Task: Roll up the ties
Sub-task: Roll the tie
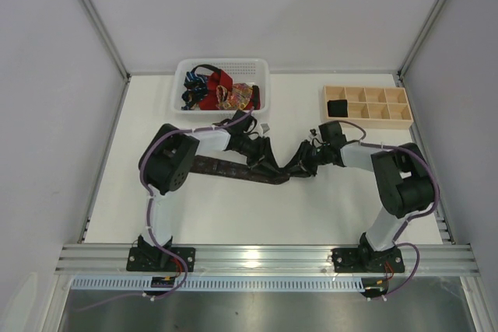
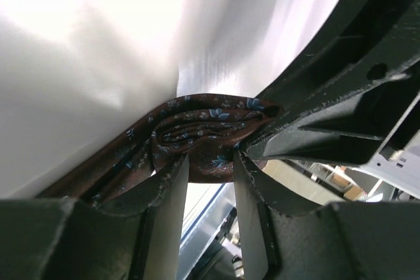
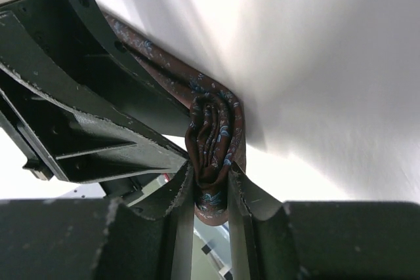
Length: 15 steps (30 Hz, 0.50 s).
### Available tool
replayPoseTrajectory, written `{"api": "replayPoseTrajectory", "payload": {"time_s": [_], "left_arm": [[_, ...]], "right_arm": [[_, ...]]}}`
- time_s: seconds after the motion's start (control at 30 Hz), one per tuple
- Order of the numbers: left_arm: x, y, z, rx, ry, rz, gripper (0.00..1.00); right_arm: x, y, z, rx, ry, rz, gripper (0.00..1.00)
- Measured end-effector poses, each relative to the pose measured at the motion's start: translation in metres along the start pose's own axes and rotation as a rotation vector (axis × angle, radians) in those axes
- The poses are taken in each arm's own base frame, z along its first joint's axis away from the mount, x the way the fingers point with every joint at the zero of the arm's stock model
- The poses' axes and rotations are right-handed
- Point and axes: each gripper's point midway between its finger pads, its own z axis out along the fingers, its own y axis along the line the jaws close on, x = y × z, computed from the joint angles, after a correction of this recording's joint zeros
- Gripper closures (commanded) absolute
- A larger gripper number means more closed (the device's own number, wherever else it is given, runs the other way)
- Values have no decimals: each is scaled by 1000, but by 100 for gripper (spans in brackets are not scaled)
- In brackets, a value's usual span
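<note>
Brown, blue-flowered tie point(image 3: 213, 137) coiled tight at one end.

Cloth, plastic, wood.
The brown tie point(image 3: 213, 136) is soft patterned cloth with slight sheen; my left end effector point(image 2: 210, 163) and right end effector point(image 3: 210, 185) are matt black plastic, rough-edged; table point(image 1: 233, 207) smooth, matt white; tray point(image 1: 373, 124) pale bare wood.

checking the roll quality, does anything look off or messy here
The roll in the brown tie, pinched between the left gripper and right gripper, looks squashed: flat, uneven layers, not a neat round coil.
</note>
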Motion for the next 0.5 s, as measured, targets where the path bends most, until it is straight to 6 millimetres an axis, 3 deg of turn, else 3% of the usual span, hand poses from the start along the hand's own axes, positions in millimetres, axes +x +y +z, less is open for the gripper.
{"api": "replayPoseTrajectory", "payload": {"time_s": [0.5], "left_arm": [[51, -35, 53, 10, 159, 82, 62]], "right_arm": [[41, -38, -56, 317, -14, 61, 95]]}}
